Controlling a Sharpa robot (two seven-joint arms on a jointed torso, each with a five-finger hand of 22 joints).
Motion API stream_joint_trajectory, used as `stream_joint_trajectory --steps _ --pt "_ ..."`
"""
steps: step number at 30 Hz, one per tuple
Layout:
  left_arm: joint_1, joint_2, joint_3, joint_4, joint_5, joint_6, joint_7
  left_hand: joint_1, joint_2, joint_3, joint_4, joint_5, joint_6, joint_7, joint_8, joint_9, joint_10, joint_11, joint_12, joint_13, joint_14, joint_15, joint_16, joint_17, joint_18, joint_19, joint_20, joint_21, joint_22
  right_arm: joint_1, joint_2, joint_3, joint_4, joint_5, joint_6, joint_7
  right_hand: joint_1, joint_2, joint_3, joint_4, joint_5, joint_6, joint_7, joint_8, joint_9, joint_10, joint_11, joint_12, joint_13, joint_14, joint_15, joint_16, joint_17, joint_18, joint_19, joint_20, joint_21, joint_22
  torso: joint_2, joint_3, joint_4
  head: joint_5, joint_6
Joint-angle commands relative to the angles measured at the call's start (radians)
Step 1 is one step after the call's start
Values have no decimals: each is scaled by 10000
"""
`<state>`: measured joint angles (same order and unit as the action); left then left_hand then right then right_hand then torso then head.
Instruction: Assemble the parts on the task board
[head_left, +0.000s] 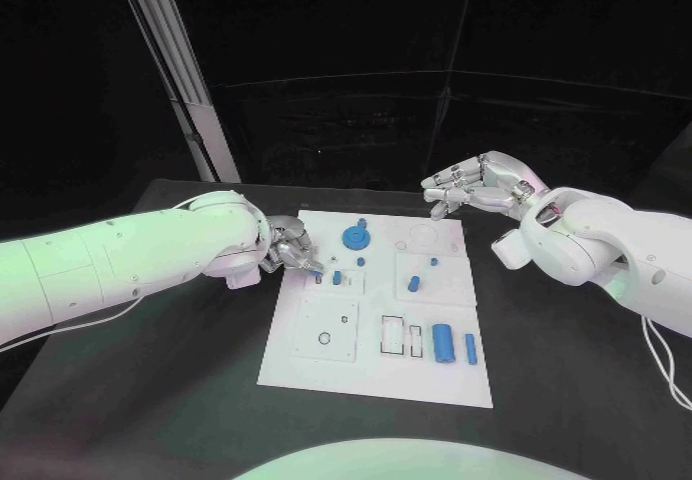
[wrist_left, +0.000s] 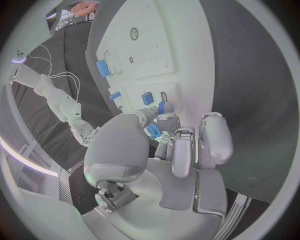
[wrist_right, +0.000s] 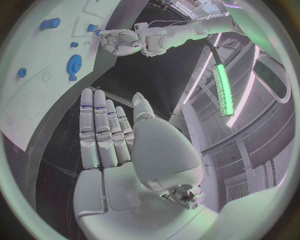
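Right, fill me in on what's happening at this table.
The robot is assembling small blue parts on the white task board. Its left hand is at the board's left edge, pinching a small blue piece just above the surface. The right hand hovers open past the board's far right corner, holding nothing. A blue gear-shaped disc and two blue cylinders lie on the board.

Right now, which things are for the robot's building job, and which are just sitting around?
For the job:
task board
blue gear
blue cylinder
small blue part pinched by the left hand

Just there:
black table
right hand, holding nothing
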<state>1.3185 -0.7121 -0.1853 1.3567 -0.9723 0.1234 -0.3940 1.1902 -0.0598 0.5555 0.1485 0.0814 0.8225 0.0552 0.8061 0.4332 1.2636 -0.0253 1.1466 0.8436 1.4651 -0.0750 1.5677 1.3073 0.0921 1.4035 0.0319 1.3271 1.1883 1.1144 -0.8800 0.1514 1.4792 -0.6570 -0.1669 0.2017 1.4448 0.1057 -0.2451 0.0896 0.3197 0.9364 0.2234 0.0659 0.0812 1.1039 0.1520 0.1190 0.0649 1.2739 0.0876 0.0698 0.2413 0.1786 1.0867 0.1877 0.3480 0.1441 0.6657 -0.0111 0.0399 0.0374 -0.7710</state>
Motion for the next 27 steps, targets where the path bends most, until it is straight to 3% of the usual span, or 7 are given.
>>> stream_joint_trajectory --steps 1,12,27 --pt "3 24 -20 10 -122 181 -343 -10 53 1475 -1396 55 25 -29 44 13 58 31 15 -19 1057 -42 31 2635 -105 65 2 31 -11 16 8 4 7 41 52 100 46 58 -3 -71 39 -64 -17 28 17 -83 2 30 7 -72 9 -30 -15 39 31 22 -45 -9 -16 -13 21 -32 -11" --pt "-22 124 -99 -8 -202 355 -429 -17 48 1488 -1401 58 28 -29 45 12 48 30 -4 -49 1057 -42 31 2635 -103 62 2 26 -17 14 8 4 13 41 54 138 49 70 4 -74 46 -66 -17 29 18 -87 2 34 6 -74 9 -30 -17 39 34 22 -50 -12 -29 -15 57 -41 -48" --pt "-31 115 -120 57 -212 424 -437 -37 31 1522 -1417 64 37 -31 46 10 39 28 -30 -92 1057 -41 31 2635 -103 60 2 24 -20 13 26 3 34 41 81 128 49 70 4 -74 46 -66 -17 29 18 -87 2 34 6 -74 9 -30 -17 39 34 22 -50 -12 -44 -16 80 -106 -82"
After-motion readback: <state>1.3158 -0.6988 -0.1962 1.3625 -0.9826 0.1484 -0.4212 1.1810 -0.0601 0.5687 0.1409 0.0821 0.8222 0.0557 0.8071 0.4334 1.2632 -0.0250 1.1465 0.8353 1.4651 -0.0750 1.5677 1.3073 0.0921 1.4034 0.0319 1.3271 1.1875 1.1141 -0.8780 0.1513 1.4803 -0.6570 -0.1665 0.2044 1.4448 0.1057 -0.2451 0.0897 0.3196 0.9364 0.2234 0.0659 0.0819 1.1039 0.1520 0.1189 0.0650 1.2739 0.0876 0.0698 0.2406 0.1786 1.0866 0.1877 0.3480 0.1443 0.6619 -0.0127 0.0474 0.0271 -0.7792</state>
